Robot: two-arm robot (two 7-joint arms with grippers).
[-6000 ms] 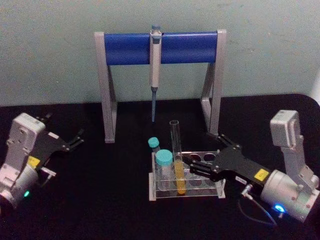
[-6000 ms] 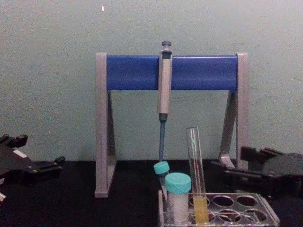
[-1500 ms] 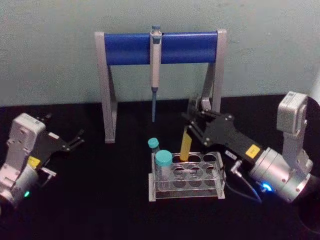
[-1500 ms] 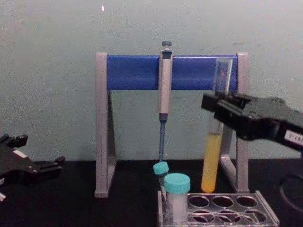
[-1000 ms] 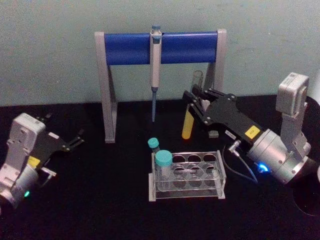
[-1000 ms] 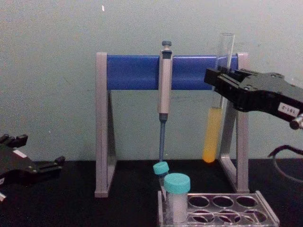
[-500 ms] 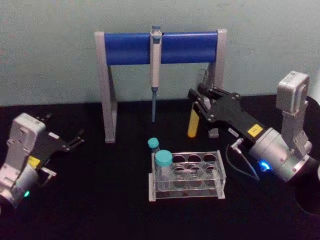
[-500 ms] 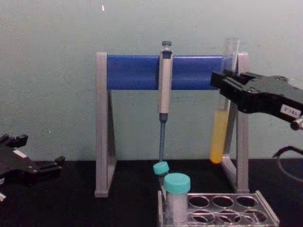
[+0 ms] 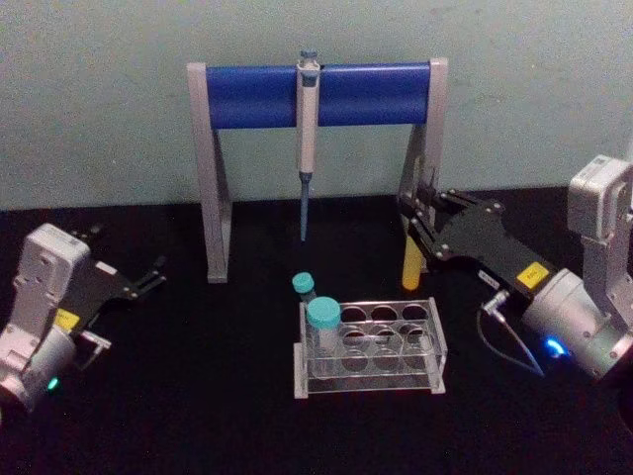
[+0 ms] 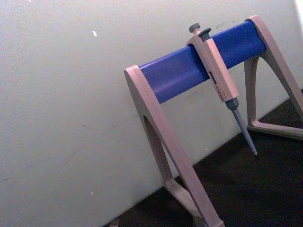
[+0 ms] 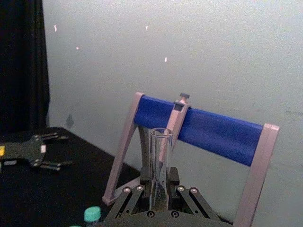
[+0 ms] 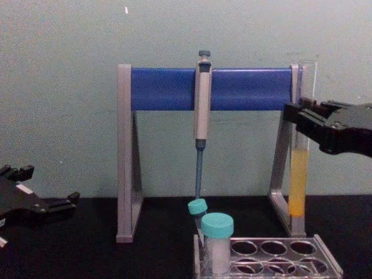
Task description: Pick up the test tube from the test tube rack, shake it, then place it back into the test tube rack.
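Observation:
The test tube [image 9: 411, 268], clear glass with yellow liquid in its lower part, hangs upright in the air beside the stand's right leg, behind and to the right of the test tube rack [image 9: 436, 348]. My right gripper [image 9: 418, 224] is shut on its upper part. From the chest, the test tube [image 12: 297, 181] hangs above the table, with the right gripper [image 12: 300, 121] holding it and the test tube rack [image 12: 326, 263] below to its left. The right wrist view has the tube's open mouth [image 11: 160, 156] rising between the fingers. My left gripper [image 9: 152, 274] rests open at the far left.
A grey stand with a blue bar [image 9: 316, 94] spans the back, with a pipette [image 9: 307, 129] hanging from it. A wide teal-capped tube [image 9: 323, 329] and a small teal-capped tube [image 9: 304, 286] sit at the rack's left end. Black table lies all around.
The right gripper lifted the tube out of the rack earlier. Over the last second it has carried the tube to the right and lowered it a little. The left arm has not moved.

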